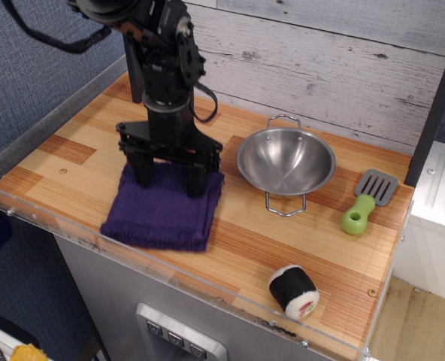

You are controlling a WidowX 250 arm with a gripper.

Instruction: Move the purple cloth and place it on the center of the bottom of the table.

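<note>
observation.image shows the purple cloth (pixel 162 213) lying flat on the table (pixel 72 162), to the left of the steel bowl (pixel 286 161) and a little nearer the front acrylic rim than the bowl is, its front fringe close to that rim. The gripper (pixel 171 179) stands over the cloth's far edge with its 2 dark fingers spread wide, both tips pressed down into the pile, so it looks to be pinning the fabric against the wood and not pinching it, though the contact is too dark to tell for certain. The cloth is a folded terry towel, roughly square, fuzzy and thick, about as wide as the bowl; it should be light and limp, so it will likely sag or unfold if lifted by one corner, and its nap should grip the fingers well while sliding easily on the smooth planks. A hold at the folded far edge, where the layers stack, or a downward press and drag, seems the safest way to handle it. The tabletop is striped light and reddish-brown wood, hard and glossy. The bowl is polished metal with 2 wire handles. To the right of the bowl lies a spatula (pixel 366 201) with a green handle and grey slotted blade, and in front of the bowl, near the rim, sits a toy sushi roll (pixel 293 291)
</note>
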